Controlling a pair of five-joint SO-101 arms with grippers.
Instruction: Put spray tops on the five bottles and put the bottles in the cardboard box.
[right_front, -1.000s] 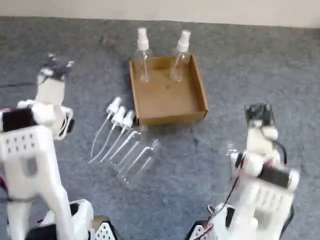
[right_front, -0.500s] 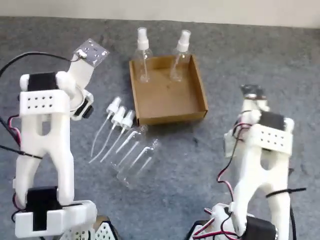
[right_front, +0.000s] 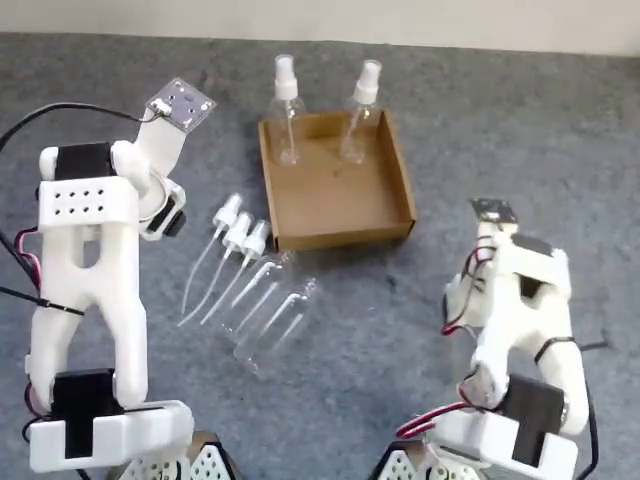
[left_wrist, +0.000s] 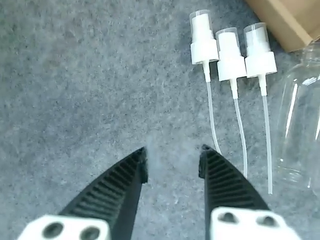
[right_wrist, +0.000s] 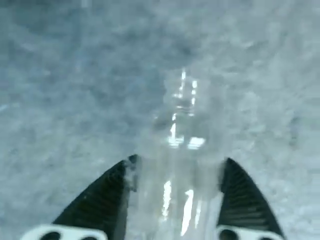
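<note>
clear bottle (right_wrist: 182, 150) gripped between right gripper (right_wrist: 179, 161) jaws, over carpet (right_front: 500, 120) | three spray tops (left_wrist: 232, 47) beside two bare bottles (right_front: 270, 310) | two capped bottles (right_front: 287, 110) upright in cardboard box (right_front: 335, 200) | left gripper (left_wrist: 173, 150) jaws parted, near tops

bottles (right_front: 288, 128) in cardboard box (right_front: 345, 238), spray tops (right_front: 240, 236) beside

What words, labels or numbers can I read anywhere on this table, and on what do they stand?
No text can be read anywhere.
The cardboard box: plain brown, no print.
The three loose spray tops: plain white, no marks.
The clear bottle in the right gripper: no label seen, though it is blurred.
</note>
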